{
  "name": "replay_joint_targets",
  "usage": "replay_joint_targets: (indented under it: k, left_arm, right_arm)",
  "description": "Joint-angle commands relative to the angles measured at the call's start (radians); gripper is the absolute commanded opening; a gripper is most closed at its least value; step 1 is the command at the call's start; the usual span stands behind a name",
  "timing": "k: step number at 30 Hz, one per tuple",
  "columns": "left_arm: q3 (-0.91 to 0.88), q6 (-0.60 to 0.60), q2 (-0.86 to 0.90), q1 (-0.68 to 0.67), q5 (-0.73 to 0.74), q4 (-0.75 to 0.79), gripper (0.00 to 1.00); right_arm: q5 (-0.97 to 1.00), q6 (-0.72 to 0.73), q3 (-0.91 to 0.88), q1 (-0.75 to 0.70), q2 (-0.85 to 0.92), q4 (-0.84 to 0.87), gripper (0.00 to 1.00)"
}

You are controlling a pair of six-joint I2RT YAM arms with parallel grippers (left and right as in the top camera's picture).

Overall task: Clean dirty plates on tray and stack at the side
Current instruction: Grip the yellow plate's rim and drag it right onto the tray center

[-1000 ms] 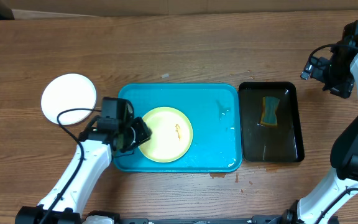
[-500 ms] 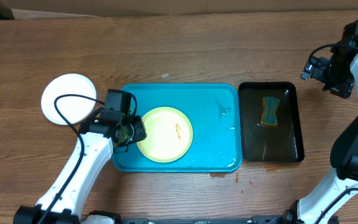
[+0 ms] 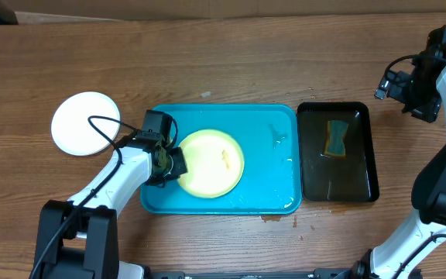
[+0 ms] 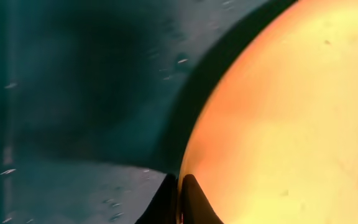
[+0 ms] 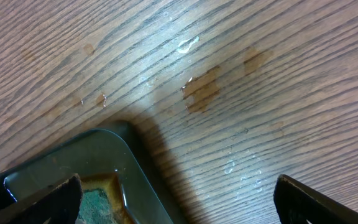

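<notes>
Overhead: left hand (image 3: 172, 162) clenched on yellow plate's (image 3: 214, 164) left rim inside blue tray (image 3: 273, 174); white plate (image 3: 86, 123) near table's (image 3: 207, 62) left edge; right hand (image 3: 389, 84) spread open, empty.

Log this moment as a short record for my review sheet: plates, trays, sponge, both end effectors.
yellow plate: on the turquoise tray, small orange smear showing
white plate: on the table, left of the turquoise tray
left end effector: shut on the yellow plate's left rim
right end effector: open, empty, above the table beside a corner of the black tray
sponge: lying in the black tray
</notes>
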Motion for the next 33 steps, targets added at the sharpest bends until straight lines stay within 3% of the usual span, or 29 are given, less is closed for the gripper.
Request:
replay_joint_targets:
  k: [1, 4, 9, 11, 18, 29, 32, 33]
  left_arm:
    - [0.016, -0.012, 0.003, -0.001, 0.207, 0.042, 0.04]
    - [0.016, -0.080, 0.003, -0.011, 0.284, 0.076, 0.08]
    - [0.016, -0.114, 0.003, -0.053, 0.274, 0.122, 0.49]
    - [0.027, -0.070, 0.003, -0.056, 0.275, 0.144, 0.56]
    - [0.195, 0.059, 0.003, -0.053, 0.110, -0.051, 0.57]
    - [0.200, 0.095, 0.087, -0.058, 0.067, -0.039, 0.56]
    - [0.200, 0.095, 0.132, -0.069, 0.070, -0.039, 0.44]
    - [0.200, 0.095, 0.142, -0.071, 0.070, -0.038, 0.29]
  right_arm:
    - [0.006, 0.004, 0.011, -0.003, -0.019, 0.002, 1.00]
    - [0.006, 0.004, 0.011, -0.003, -0.019, 0.002, 1.00]
    - [0.006, 0.004, 0.011, -0.003, -0.019, 0.002, 1.00]
    - [0.006, 0.004, 0.011, -0.003, -0.019, 0.002, 1.00]
    - [0.006, 0.004, 0.011, -0.003, -0.019, 0.002, 1.00]
    - [0.006, 0.004, 0.011, -0.003, -0.019, 0.002, 1.00]
    - [0.006, 0.004, 0.011, -0.003, -0.019, 0.002, 1.00]
    - [0.006, 0.004, 0.011, -0.003, -0.019, 0.002, 1.00]
